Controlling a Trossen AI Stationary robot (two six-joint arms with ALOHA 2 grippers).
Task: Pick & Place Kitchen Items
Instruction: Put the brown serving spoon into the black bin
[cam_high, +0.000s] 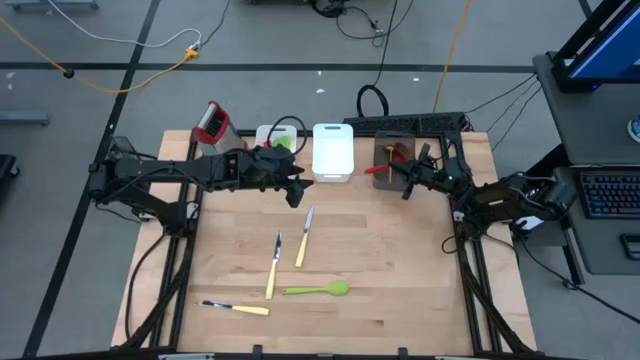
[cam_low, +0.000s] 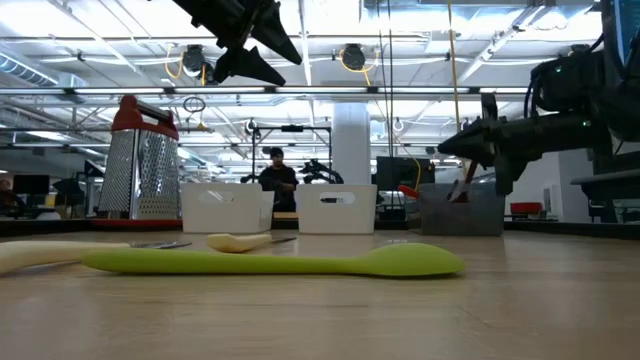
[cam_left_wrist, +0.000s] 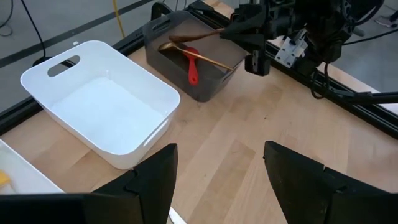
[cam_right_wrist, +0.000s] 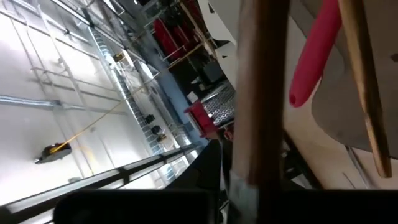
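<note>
My left gripper (cam_high: 298, 193) hangs open and empty above the table, just in front of the white bin (cam_high: 333, 150); its fingers also show in its wrist view (cam_left_wrist: 217, 180). My right gripper (cam_high: 410, 172) is over the dark bin (cam_high: 392, 140), shut on a wooden spoon (cam_left_wrist: 196, 36). Another wooden spoon (cam_left_wrist: 205, 59) and a red utensil (cam_left_wrist: 192, 65) lie in that bin. Two cream-handled knives (cam_high: 304, 238) (cam_high: 273, 265), a third knife (cam_high: 235, 308) and a green spoon (cam_high: 317, 290) lie flat on the table. My right gripper pinches the wooden spoon's handle (cam_right_wrist: 261, 93) between its two fingers, which come at it about level from the table's right side. The handle's far part (cam_left_wrist: 186, 37) reaches out over the dark bin. Whether the spoon touches the bin, I cannot tell.
A steel grater with a red top (cam_high: 211, 122) stands at the far left. A second white bin (cam_high: 277, 137) holding green and yellow items sits beside the first. Bare wood lies between the knives and the bins. A person (cam_low: 277, 180) stands in the room beyond.
</note>
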